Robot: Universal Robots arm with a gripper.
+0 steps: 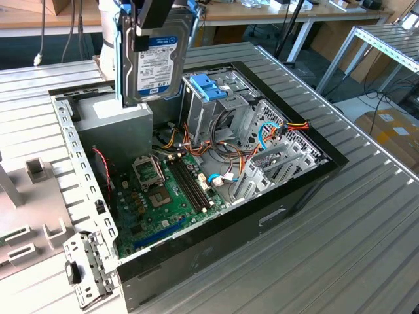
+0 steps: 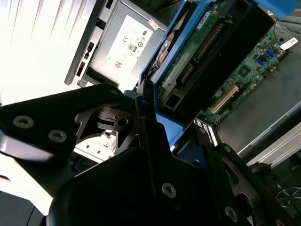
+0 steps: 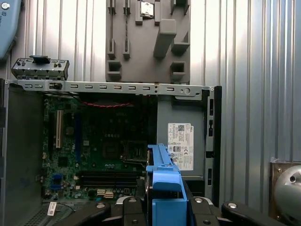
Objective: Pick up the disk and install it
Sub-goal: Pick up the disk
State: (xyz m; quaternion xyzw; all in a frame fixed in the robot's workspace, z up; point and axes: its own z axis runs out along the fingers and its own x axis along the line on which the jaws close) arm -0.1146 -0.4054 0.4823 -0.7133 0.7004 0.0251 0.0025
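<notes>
1. The pick-up is judged done. The disk (image 1: 156, 65) is gripped by the gripper (image 1: 152, 19), whose jaws are closed on its blue carrier frame (image 3: 164, 181). It is held upright, clear of everything beneath it.
2. With the exterior view read as a dial, the disk hangs at about 11 o'clock. It is above the grey power-supply box (image 1: 124, 121) at the far corner of the open computer case (image 1: 262, 216).
3. Installation is judged not yet done. The drive cage with the blue latch (image 1: 208, 85) lies toward 1 o'clock (near the disk, but apart from it), and no part of the disk is inside it.
4. The disk's label face, white with a blue band, is presented in the exterior view. In the second wrist view the opposite face is presented instead, with its green circuit board (image 2: 202, 47).
5. In the first wrist view the motherboard (image 3: 94, 141) and the power supply's white sticker (image 3: 180, 146) are seen from above, past the frame's edge. A grey fixture plate (image 3: 146, 61) beyond the case is also taken in there.
</notes>
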